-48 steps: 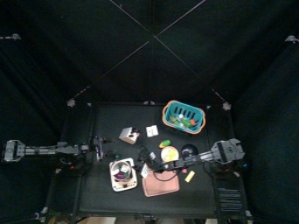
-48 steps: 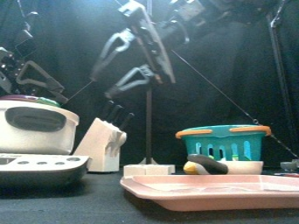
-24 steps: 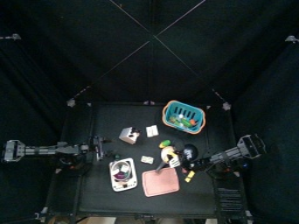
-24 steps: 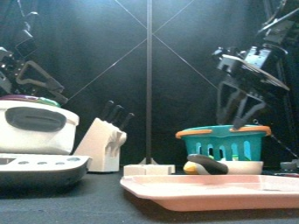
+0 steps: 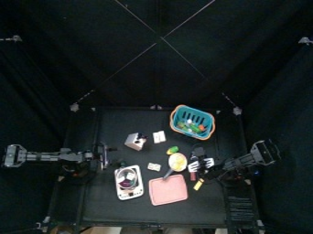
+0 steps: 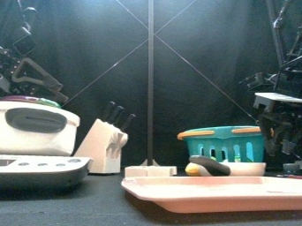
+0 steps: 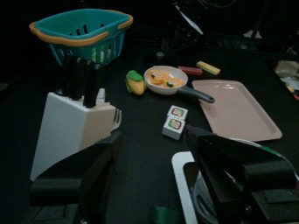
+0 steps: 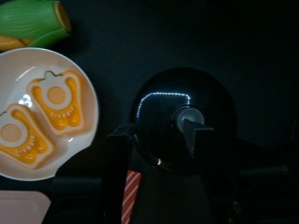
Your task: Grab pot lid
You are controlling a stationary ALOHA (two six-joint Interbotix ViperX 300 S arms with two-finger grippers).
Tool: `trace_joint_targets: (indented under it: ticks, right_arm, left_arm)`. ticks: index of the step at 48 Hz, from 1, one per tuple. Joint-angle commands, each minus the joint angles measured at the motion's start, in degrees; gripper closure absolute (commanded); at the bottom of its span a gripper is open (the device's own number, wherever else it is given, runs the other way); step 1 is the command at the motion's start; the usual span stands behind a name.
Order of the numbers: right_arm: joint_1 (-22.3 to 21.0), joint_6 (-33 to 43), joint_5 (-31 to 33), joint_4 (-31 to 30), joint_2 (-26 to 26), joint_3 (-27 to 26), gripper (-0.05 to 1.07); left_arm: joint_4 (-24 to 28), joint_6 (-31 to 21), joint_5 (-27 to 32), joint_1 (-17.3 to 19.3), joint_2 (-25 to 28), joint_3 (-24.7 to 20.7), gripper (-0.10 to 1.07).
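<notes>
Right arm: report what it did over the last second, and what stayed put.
The right arm pulled back from over the table's middle to the right side, then came down. The right pincer now hangs over the black pot lid, jaws open to either side of its knob; nothing is grasped yet. The left arm, basket, knife block and pink tray stayed as they were.

- The right tool (image 8: pixel 162 140) is hanging directly over the black pot lid (image 8: pixel 201 92), its jaws flanking the knob (image 8: pixel 187 115).
- A white frying pan (image 8: pixel 47 109) is lying beside the lid, holding yellow pepper halves (image 8: pixel 59 101).
</notes>
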Motion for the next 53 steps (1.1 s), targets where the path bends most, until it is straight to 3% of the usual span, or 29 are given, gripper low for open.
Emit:
trace_joint_targets:
  ticks: [1, 11, 32, 42, 53]
  right_arm:
    - [0.18, 0.35, 1.14, 0.35, -1.49, 0.26, 0.19]
    - [-0.35, 0.53, 0.44, 0.09, -1.76, 1.76, 0.19]
    - [-6.5, 0.53, -9.84, -3.08, -1.67, 5.54, 0.2]
    - [-7.56, 0.62, -11.51, -4.13, -1.67, 5.98, 0.2]
    - [-7.56, 0.53, -11.51, -3.96, -1.67, 6.06, 0.32]
  left_arm:
    - [-0.09, 0.0, -0.44, -0.18, 0.18, -1.41, 0.04]
    - [-0.09, 0.09, -0.53, -0.18, 0.18, -1.41, 0.04]
    - [-0.09, 0.09, -0.44, -0.18, 0.18, -1.32, 0.04]
    - [-0.09, 0.0, -0.44, -0.18, 0.18, -1.23, 0.04]
    - [-0.09, 0.09, -0.44, -0.18, 0.18, -1.23, 0.04]
